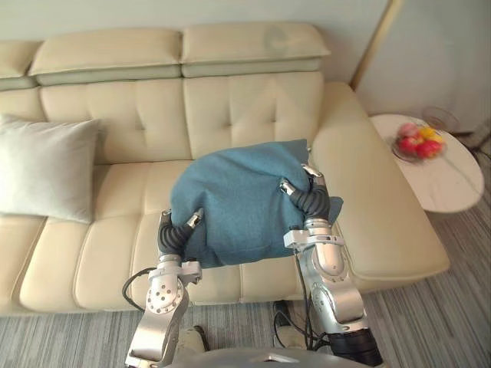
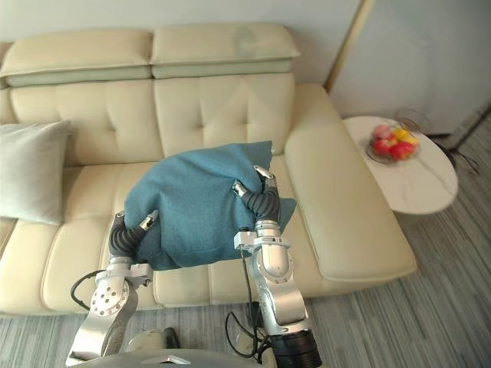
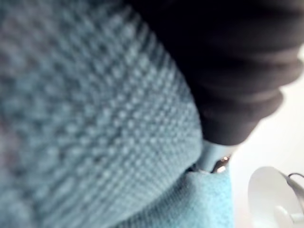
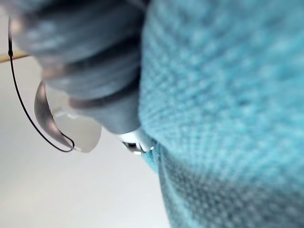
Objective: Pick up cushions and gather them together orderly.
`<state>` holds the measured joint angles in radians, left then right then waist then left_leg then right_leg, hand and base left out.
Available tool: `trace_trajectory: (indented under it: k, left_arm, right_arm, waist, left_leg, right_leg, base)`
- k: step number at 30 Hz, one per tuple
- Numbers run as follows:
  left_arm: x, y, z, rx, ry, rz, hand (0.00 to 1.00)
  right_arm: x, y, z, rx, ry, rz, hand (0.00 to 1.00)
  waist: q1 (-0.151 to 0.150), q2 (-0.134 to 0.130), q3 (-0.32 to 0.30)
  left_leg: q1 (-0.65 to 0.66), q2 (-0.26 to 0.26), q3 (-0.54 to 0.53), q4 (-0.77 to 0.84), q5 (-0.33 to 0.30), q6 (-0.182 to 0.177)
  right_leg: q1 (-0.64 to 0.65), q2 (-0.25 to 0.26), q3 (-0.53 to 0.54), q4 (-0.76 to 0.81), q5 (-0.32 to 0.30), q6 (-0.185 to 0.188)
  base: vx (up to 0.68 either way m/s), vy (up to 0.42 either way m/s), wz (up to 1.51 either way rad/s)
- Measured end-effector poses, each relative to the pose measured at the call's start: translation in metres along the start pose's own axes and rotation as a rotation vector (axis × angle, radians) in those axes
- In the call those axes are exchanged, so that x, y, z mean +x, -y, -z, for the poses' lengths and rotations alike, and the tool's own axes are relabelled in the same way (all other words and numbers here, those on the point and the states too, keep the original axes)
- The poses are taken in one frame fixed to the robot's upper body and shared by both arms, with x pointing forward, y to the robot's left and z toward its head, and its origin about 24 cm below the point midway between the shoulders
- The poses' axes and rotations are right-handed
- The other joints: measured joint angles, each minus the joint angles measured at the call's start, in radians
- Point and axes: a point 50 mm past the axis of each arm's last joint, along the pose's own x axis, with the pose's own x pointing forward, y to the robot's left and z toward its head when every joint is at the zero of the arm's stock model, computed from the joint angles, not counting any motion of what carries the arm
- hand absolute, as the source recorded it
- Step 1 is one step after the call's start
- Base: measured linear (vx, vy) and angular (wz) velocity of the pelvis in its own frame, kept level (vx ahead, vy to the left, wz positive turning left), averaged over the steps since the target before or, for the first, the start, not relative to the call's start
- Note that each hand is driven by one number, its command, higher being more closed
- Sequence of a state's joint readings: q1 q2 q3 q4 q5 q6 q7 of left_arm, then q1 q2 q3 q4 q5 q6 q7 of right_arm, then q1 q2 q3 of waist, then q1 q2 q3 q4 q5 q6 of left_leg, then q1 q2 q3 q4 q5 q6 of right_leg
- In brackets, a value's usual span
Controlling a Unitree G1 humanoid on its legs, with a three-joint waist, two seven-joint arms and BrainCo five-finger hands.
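Currently, head views: blue cushion [image 1: 238,199] sits at picture centre, clamped between your two hands over the front of the cream sofa [image 1: 253,100], right-hand end seat. You cannot tell whether its underside touches the seat.

- Left hand [image 1: 175,236]: against the cushion's 7 o'clock corner, dark ribbed cover up against the knit. Its wrist view shows the cover with blue fabric pressed close. You cannot tell whether it is clenched into the cloth or laid flat.
- Right hand [image 1: 311,201]: on the cushion's 3 o'clock edge, the fabric bulging round it. Its wrist view shows the same blue knit against the cover. Grip likewise cannot be told.

Surroundings: pale grey cushion [image 1: 46,169] at 9 o'clock, upright against the sofa back and well apart from the blue one. Round white side table [image 1: 445,184] at 2 o'clock past the sofa arm, carrying a bowl of fruit [image 1: 418,142]. Grey striped carpet [image 1: 430,322] lies at 4 o'clock.
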<state>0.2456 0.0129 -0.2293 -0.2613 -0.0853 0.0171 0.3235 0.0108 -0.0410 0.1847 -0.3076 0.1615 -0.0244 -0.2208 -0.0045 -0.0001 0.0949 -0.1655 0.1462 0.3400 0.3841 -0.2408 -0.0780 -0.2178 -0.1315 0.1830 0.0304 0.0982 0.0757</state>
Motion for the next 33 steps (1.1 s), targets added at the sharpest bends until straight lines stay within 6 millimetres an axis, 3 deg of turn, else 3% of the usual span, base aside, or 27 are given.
trace_trajectory:
  k: [4,13,19,26,30,33]
  left_arm:
    - [0.000,-0.001,0.001,0.001,-0.006,-0.002,1.00]
    - [0.000,-0.004,0.010,0.014,-0.043,-0.014,1.00]
    - [0.022,0.003,-0.009,0.010,0.046,-0.031,1.00]
    - [0.057,0.021,-0.061,0.001,0.266,-0.049,1.00]
    - [0.080,0.034,-0.111,-0.025,0.447,-0.071,1.00]
    - [0.108,0.050,-0.169,0.006,0.616,-0.079,1.00]
  right_arm:
    - [0.000,-0.001,0.000,-0.002,-0.002,-0.003,1.00]
    - [-0.002,0.003,0.017,-0.031,-0.072,0.004,1.00]
    - [0.003,0.003,0.027,-0.040,-0.109,0.002,1.00]
    - [0.028,-0.007,0.005,0.001,-0.006,0.005,1.00]
    - [0.056,-0.020,-0.029,0.026,0.139,0.015,1.00]
    - [0.091,-0.029,-0.070,0.048,0.288,0.066,1.00]
  waist:
    - [-0.004,-0.001,-0.001]
    - [-0.005,0.002,0.001]
    - [0.002,0.030,0.016]
    - [0.008,0.036,0.018]
    - [0.011,0.037,0.020]
    - [0.019,0.046,0.042]
  left_leg:
    - [-0.009,0.006,0.042,0.033,-0.015,0.011]
    - [-0.001,0.011,0.085,0.032,-0.034,0.013]
    - [-0.100,0.024,0.087,0.067,-0.024,0.013]
    - [-0.192,0.027,0.065,0.070,0.005,0.018]
    - [-0.276,0.022,0.037,0.065,0.040,0.018]
    - [-0.342,0.012,0.000,0.042,0.084,0.013]
  right_leg:
    - [-0.029,0.009,0.060,-0.038,0.075,0.050]
    - [-0.049,0.018,0.083,-0.052,0.105,0.046]
    - [-0.137,0.019,0.075,-0.048,0.123,0.047]
    - [-0.209,0.015,0.047,-0.046,0.144,0.042]
    - [-0.277,0.009,0.013,-0.036,0.150,0.033]
    - [-0.334,0.002,-0.025,-0.018,0.156,0.028]
  base:
    - [0.02,0.019,-0.57]
    - [-0.03,-0.006,-0.20]
    - [-0.05,-0.052,-0.01]
    - [-0.07,-0.065,0.14]
    - [-0.09,-0.074,0.28]
    - [-0.12,-0.110,0.41]
